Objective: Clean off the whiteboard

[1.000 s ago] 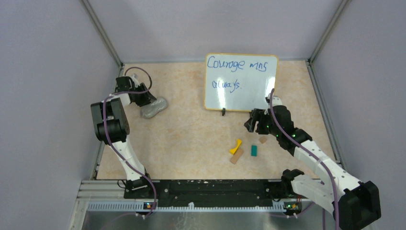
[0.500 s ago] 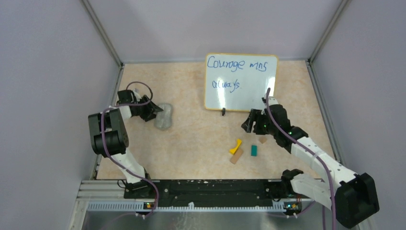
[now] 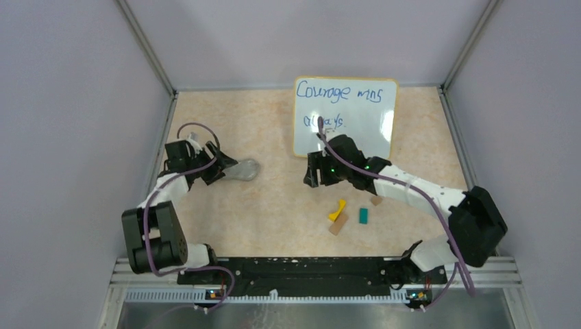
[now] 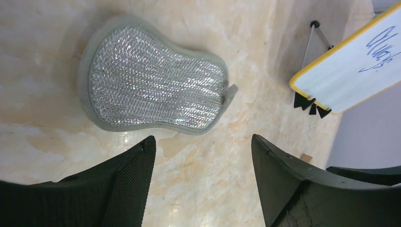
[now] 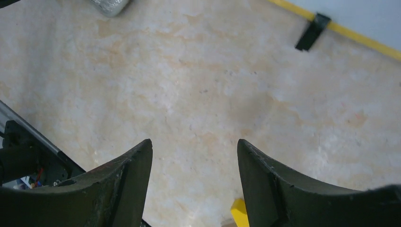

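The whiteboard [image 3: 346, 115] stands at the back of the table, white with a yellow frame and blue handwriting; its corner shows in the left wrist view [image 4: 352, 71] and its frame in the right wrist view [image 5: 352, 35]. A grey silvery mesh pad [image 3: 243, 169] lies flat on the table left of centre, large in the left wrist view [image 4: 153, 87]. My left gripper [image 3: 214, 171] is open and empty just left of the pad [image 4: 201, 142]. My right gripper [image 3: 314, 177] is open and empty above bare table in front of the board's left corner [image 5: 195, 144].
A yellow piece [image 3: 337, 209], a tan block [image 3: 338, 223], a teal block [image 3: 364, 216] and a small brown block [image 3: 376, 201] lie on the table right of centre. The board's black clip foot [image 5: 312, 30] stands close to my right gripper. Walls enclose the table.
The pad has slid right and now lies flat, free of my left gripper, which followed it. My right arm has swung left from the blocks to the board's left front corner.
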Controlling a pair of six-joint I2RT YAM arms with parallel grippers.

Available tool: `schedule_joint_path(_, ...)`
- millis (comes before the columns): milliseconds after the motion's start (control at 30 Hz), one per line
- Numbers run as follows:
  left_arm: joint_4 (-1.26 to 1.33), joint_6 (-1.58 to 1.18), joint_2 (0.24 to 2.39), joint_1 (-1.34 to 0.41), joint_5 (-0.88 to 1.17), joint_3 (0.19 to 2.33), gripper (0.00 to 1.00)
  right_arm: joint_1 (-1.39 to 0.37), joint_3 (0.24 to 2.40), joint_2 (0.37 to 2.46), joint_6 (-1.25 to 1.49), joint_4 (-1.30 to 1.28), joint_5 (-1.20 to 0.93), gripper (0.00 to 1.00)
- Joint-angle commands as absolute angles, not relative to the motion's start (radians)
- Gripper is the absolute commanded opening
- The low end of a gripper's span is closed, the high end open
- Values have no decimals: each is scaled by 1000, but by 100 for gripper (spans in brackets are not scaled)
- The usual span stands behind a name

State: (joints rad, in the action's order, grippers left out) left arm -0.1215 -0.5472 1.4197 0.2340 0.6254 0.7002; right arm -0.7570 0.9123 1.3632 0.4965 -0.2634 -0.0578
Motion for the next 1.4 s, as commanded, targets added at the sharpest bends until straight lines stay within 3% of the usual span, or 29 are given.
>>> schedule_joint_path(0,-182,-495,1239,235,485,755,79,-803,1118,1530,359,-278,-27,65)
schedule_joint_path(200,-183,-501,1112,233,287,868,79,-842,1354,1752,197,-231,-61,65)
schedule_joint_path(467,-278,-503,1202,233,146,1186,82,-908,1584,2024,93,-42,-76,66)
schedule_joint_path(733,-409,-485,1288,233,-21,1317,85,-991,1747,2195,-172,68,-98,69)
schedule_joint_path(1033,-309,-469,1215,235,95,1195,86,-1018,1969,2370,-281,-67,-121,77)
schedule_joint_path(1367,-256,-551,1213,328,299,1146,82,-1025,2168,2517,-295,-221,-165,78)
